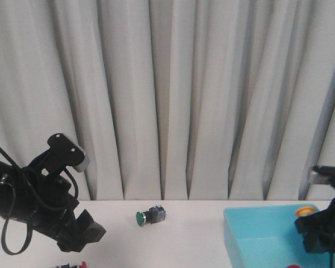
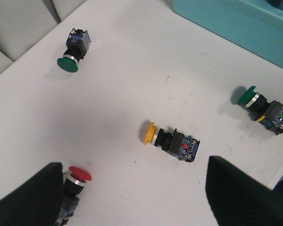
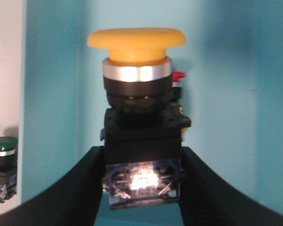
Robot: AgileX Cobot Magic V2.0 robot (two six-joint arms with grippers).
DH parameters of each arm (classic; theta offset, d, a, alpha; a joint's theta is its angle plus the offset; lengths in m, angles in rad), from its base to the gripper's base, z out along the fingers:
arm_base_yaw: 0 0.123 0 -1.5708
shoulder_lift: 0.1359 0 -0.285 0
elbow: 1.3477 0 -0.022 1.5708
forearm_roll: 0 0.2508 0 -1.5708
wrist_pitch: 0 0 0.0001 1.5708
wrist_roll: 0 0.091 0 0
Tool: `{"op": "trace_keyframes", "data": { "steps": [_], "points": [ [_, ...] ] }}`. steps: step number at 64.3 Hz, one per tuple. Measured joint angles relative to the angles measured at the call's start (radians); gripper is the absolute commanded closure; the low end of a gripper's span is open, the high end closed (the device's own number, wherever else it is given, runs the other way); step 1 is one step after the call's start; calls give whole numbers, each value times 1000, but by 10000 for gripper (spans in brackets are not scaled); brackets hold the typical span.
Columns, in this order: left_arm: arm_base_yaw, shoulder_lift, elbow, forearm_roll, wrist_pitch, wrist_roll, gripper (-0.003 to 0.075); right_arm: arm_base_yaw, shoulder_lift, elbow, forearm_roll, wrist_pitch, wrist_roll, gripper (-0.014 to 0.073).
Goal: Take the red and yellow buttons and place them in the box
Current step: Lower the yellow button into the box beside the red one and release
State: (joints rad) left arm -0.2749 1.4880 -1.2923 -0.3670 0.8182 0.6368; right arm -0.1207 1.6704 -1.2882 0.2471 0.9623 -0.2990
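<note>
The right pincer (image 3: pixel 141 188) was clamped on a yellow button (image 3: pixel 137 113), its 2 black textured fingers (image 3: pixel 73 188) pressing the sides of the square dark body. The smooth domed yellow cap sat above a shiny metal collar and a round black neck, and the button's long axis ran straight out from the pincer, cap pointing away from the wrist. It hung over the smooth turquoise plastic box (image 3: pixel 226 117); in the front view the box (image 1: pixel 257 234) stood at the right of the white worktop (image 1: pixel 178 234).

The left pincer (image 2: pixel 132 197) stood apart, holding nothing, its 2 dark fingers on either side of bare worktop. A 2nd yellow button (image 2: pixel 172 140) lay on its side between them, its long axis slanting across the worktop, with its cap toward the red button and its body end toward the box. A red button (image 2: pixel 74 183) lay just beside 1 finger, its cap tilted up. 2 green buttons lay on their sides well apart: 1 (image 2: pixel 73 51) near the pleated white curtain (image 1: pixel 173 95), 1 (image 2: pixel 264 107) nearer the box.
</note>
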Motion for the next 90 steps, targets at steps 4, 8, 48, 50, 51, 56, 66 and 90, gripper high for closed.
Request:
{"op": "trace_keyframes", "data": {
  "steps": [4, 8, 48, 50, 51, 56, 66, 90],
  "points": [
    [0, 0, 0, 0, 0, 0, 134, 0, 48, 0, 42, 0, -29, 395],
    [0, 0, 0, 0, 0, 0, 134, 4, 87, 0, 61, 2, -55, 394],
    [0, 0, 0, 0, 0, 0, 134, 98, 312, 0, 20, -81, -59, 365],
    [0, 0, 0, 0, 0, 0, 134, 98, 319, 0, 19, -81, -58, 356],
    [0, 0, 0, 0, 0, 0, 134, 98, 321, 0, 19, -81, -57, 347],
    [0, 0, 0, 0, 0, 0, 134, 98, 330, 0, 19, -81, -57, 312],
    [0, 0, 0, 0, 0, 0, 134, 98, 335, 0, 18, -81, -57, 230],
    [0, 0, 0, 0, 0, 0, 134, 98, 231, 0, 18, -18, -57, 225]
  ]
}}
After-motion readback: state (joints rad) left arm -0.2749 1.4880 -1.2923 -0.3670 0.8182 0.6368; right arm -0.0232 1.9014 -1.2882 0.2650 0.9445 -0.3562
